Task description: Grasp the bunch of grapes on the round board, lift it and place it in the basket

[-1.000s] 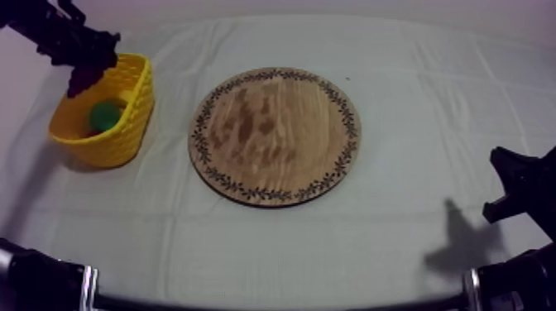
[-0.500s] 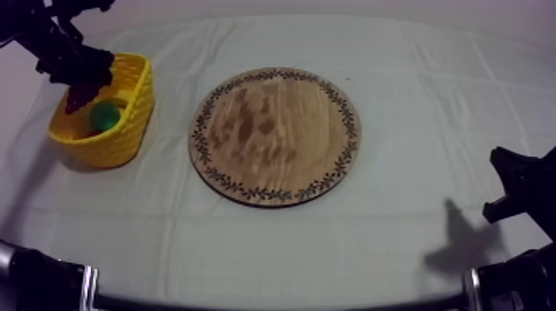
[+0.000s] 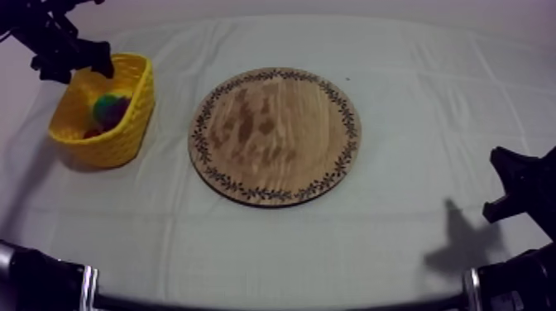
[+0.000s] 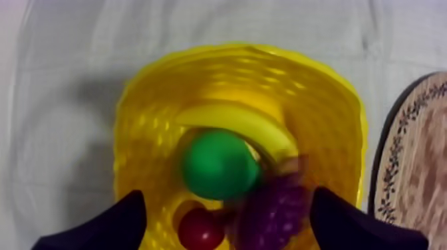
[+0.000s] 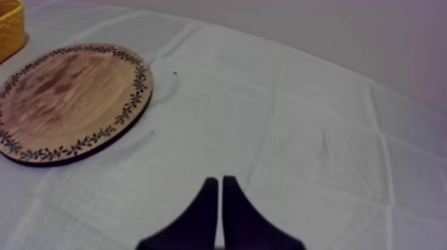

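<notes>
Bunch of grapes (image 4: 273, 214) lies inside the yellow basket (image 4: 332, 113), on the side toward the wooden board (image 3: 273, 136), beside the pear (image 4: 219, 165). Left gripper (image 4: 225, 213) hangs straight above the basket, fingers spread and empty. Right gripper (image 5: 221, 199), fingers pressed together, sits off to the right of the board. Judgement: placement done; a straight lift clears the basket.

The basket (image 4: 319, 120) and the banana (image 4: 246, 125) are yellow, the grapes (image 4: 274, 211) purple, the pear (image 4: 218, 165) green, beside a small red fruit (image 4: 199, 229). The wooden board (image 3: 273, 136) is streaky brown with a dark leaf-patterned rim.
</notes>
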Controlling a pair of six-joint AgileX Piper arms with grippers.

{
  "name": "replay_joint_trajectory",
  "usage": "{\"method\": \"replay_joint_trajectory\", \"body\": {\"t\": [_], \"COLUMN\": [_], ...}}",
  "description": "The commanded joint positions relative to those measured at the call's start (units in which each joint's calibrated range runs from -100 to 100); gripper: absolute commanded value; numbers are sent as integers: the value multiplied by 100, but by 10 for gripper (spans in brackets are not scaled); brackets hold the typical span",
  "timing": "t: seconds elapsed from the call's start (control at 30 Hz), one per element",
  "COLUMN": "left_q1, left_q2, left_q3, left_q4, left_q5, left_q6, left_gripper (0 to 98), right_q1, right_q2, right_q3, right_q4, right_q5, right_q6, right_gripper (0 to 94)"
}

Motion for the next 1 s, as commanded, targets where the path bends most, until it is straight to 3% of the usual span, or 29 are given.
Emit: {"method": "replay_joint_trajectory", "body": {"t": [0.0, 0.23, 0.33, 0.43, 0.67, 0.97], "left_q1": [-6, -53, -64, -124, -435, -605], "left_q2": [-67, -650, -1119, -1726, -3541, -6595], "left_q3": [-8, 178, 500, 1026, 2480, 4837], "left_q4": [-5, 0, -20, -62, -19, 365], "left_q5": [-96, -614, -1109, -1715, -2706, -3085], "left_q6": [57, 132, 48, -26, 104, -491], "left_gripper": [879, 459, 222, 79, 7, 0], "right_q1": [3, 3, 3, 3, 3, -1], "right_q2": [-1, -1, -1, -1, -1, -1], "right_q3": [-3, -3, -3, -3, -3, -3], "right_q4": [1, 1, 1, 1, 1, 1], "right_q5": [0, 0, 0, 0, 0, 0], "right_q6": [-1, -1, -1, -1, -1, -1], "right_gripper": [4, 4, 4, 4, 4, 4]}}
